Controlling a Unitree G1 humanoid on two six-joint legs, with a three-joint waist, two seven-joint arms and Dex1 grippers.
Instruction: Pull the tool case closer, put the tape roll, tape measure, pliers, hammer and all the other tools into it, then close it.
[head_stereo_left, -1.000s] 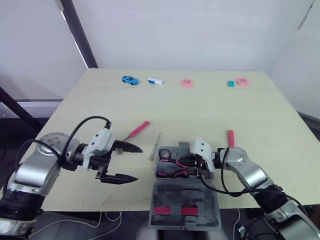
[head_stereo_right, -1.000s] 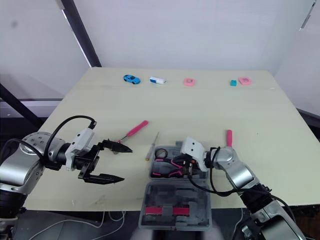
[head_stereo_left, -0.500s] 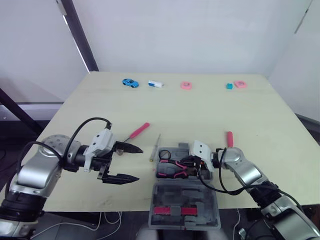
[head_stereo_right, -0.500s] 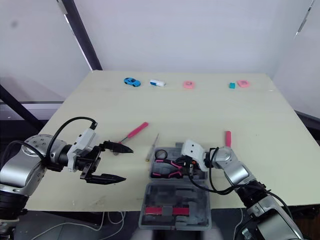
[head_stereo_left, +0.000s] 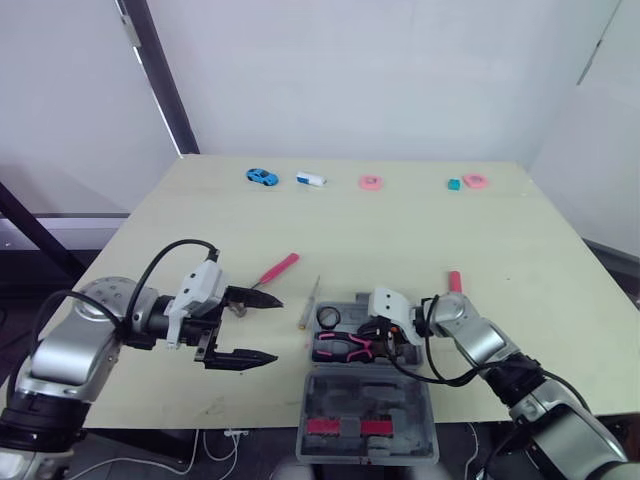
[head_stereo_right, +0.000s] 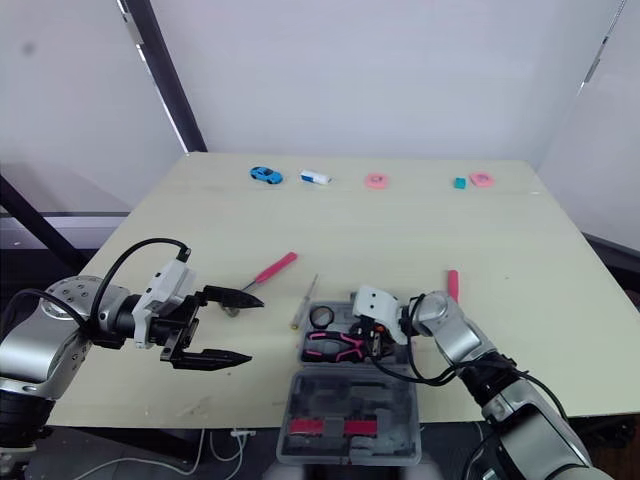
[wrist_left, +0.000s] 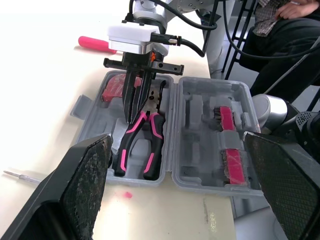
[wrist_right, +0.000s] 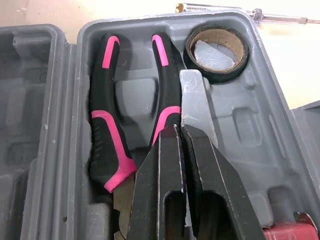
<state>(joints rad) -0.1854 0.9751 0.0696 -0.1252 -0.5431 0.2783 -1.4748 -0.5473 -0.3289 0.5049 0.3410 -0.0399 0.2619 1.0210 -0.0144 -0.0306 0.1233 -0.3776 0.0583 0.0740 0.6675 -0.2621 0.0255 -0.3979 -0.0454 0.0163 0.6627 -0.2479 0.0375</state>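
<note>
An open grey moulded-plastic tool case is seen, with black-and-pink-handled pliers laid in its tray. A black tape roll with a brown cardboard core is seated in a corner pocket. The right hand is held with its two black fingers pressed together, tips over one pliers handle. A slim metal-shafted screwdriver is laid on the pale desk just beyond the case.

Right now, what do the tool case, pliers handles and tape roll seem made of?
Tool case: probably moulded grey plastic, matt, shaped recesses. Pliers handles: likely rubbery black-and-pink grips, slight sheen. Tape roll: glossy black tape on brown cardboard core.
</note>
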